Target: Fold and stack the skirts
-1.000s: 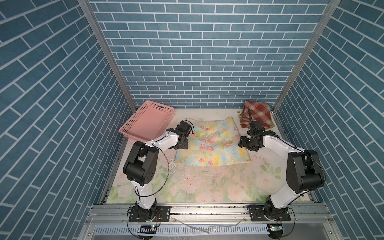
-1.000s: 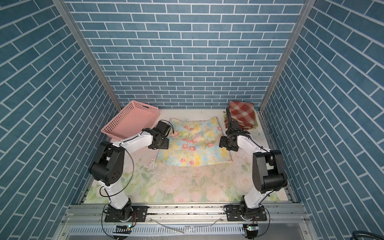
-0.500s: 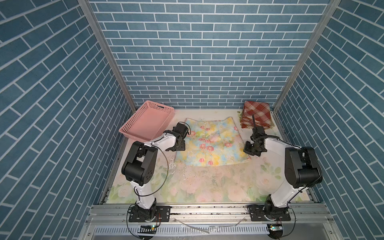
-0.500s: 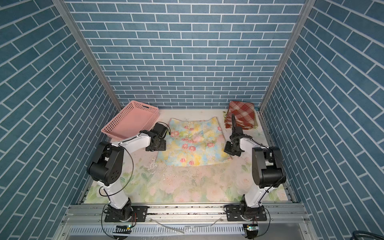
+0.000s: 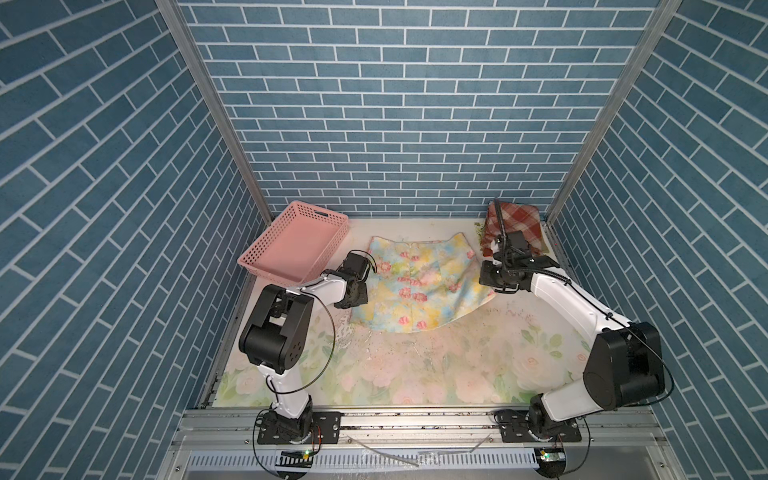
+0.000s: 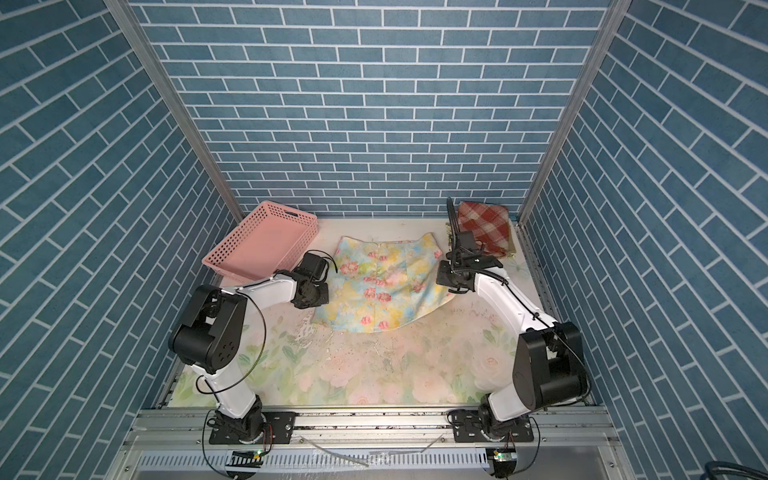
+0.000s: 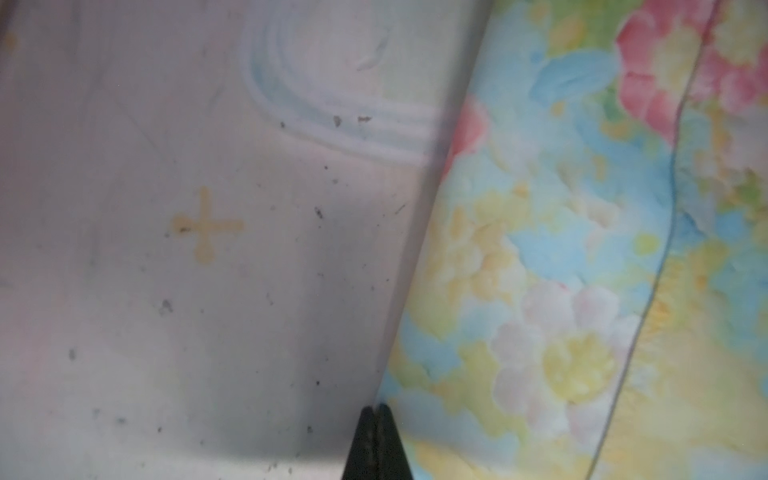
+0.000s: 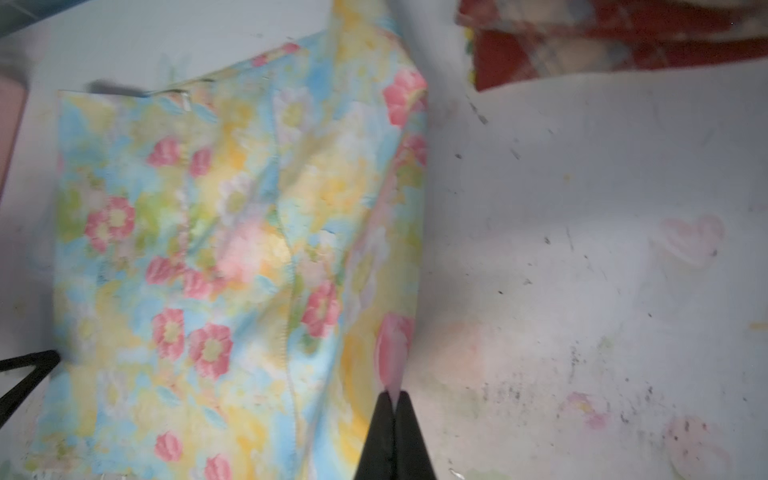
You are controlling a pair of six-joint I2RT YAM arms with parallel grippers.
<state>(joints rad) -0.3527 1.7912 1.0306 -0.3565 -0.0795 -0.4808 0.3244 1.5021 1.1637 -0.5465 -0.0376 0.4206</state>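
My left gripper (image 7: 376, 415), closed tight, sits at the pastel floral skirt's (image 5: 419, 286) side edge. My right gripper (image 8: 392, 401) pinches the opposite edge. The skirt lies flat except on the right side, which my right gripper has lifted.

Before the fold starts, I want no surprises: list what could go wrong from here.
1. The left gripper is shut right at the edge of the floral skirt; it may hold little cloth and slip on lifting.
2. The right gripper, pinching the opposite edge, works close to the plaid skirt and could nudge it.
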